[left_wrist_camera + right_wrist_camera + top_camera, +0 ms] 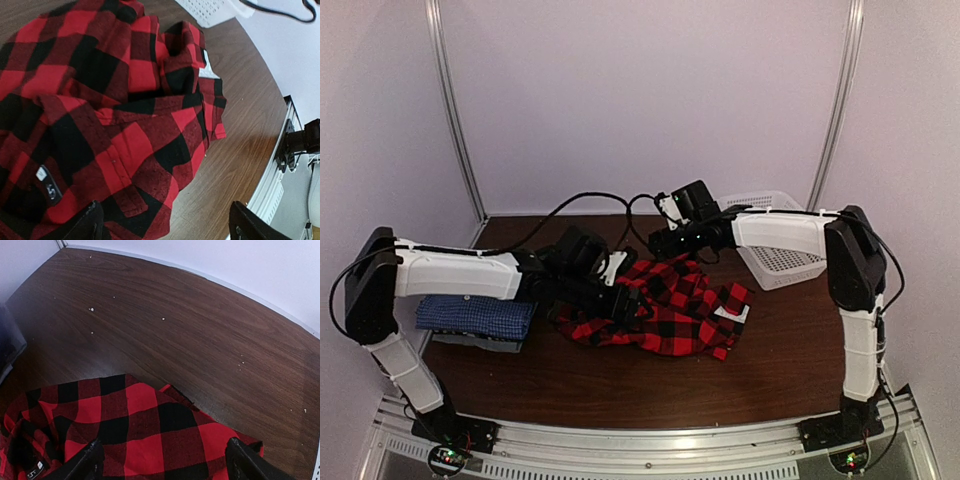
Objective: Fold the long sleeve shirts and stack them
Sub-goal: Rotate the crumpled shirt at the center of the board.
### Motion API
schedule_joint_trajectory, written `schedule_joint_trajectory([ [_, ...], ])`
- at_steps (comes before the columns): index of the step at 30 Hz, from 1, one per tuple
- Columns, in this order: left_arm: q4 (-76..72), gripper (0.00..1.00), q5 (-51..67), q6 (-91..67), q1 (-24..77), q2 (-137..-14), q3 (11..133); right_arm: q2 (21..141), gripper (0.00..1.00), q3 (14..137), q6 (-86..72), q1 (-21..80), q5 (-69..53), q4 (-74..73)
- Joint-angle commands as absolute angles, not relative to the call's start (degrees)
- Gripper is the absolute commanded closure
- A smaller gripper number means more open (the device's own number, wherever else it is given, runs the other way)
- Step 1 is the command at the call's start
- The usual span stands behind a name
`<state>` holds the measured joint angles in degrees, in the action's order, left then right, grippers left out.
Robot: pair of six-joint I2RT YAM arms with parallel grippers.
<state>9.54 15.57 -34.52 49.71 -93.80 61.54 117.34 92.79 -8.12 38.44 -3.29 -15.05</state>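
The red-and-black plaid shirt lies crumpled in the middle of the table, its white label showing at its right end. It fills the left wrist view and the bottom of the right wrist view. My left gripper is open, just above the shirt's left part, holding nothing. My right gripper is open and empty above the shirt's far edge. A folded blue fine-checked shirt lies at the left on a grey folded one.
A white mesh basket stands at the back right, under my right arm. The brown wooden table has a metal rail along its near edge. White walls close the back and sides.
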Motion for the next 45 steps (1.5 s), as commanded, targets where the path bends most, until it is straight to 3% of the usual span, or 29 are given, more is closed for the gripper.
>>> schedule_joint_trajectory([
  [1,10.34,0.13,16.41,-36.1,52.19,-98.59,65.14,122.85,0.15,99.31,-4.09,38.39,-0.39,-18.36],
  [10,15.91,0.29,11.81,-39.52,52.35,-105.27,64.26,126.86,0.15,97.14,-1.44,37.85,3.32,-18.78],
  [13,16.76,0.34,10.48,-39.55,52.34,-106.6,64.16,127.08,0.2,95.48,-1.91,36.54,2.66,-18.54],
  [18,18.39,0.49,7.11,-39.46,51.97,-108.1,64.76,126.44,0.42,93.04,-2.17,35.1,1.29,-17.93],
  [23,19.29,0.68,5.45,-39.38,49.79,-108.52,64.12,125.3,0.75,90.32,-3.77,33.52,1.14,-17.91],
  [26,19.65,0.74,4.76,-38.5,47.72,-108.97,64.54,123.43,0.87,87.33,-5.81,32.47,2.21,-17.76],
  [31,20.63,0.84,4.34,-36.12,42.67,-111.26,68.82,118.18,0.9,79.35,-9.26,32.02,4.79,-17.4],
  [45,27.07,0.89,6.0,-28.51,31.01,-126.31,95.51,95.67,0.91,47.17,-30.46,35.4,-3.68,-4.56],
])
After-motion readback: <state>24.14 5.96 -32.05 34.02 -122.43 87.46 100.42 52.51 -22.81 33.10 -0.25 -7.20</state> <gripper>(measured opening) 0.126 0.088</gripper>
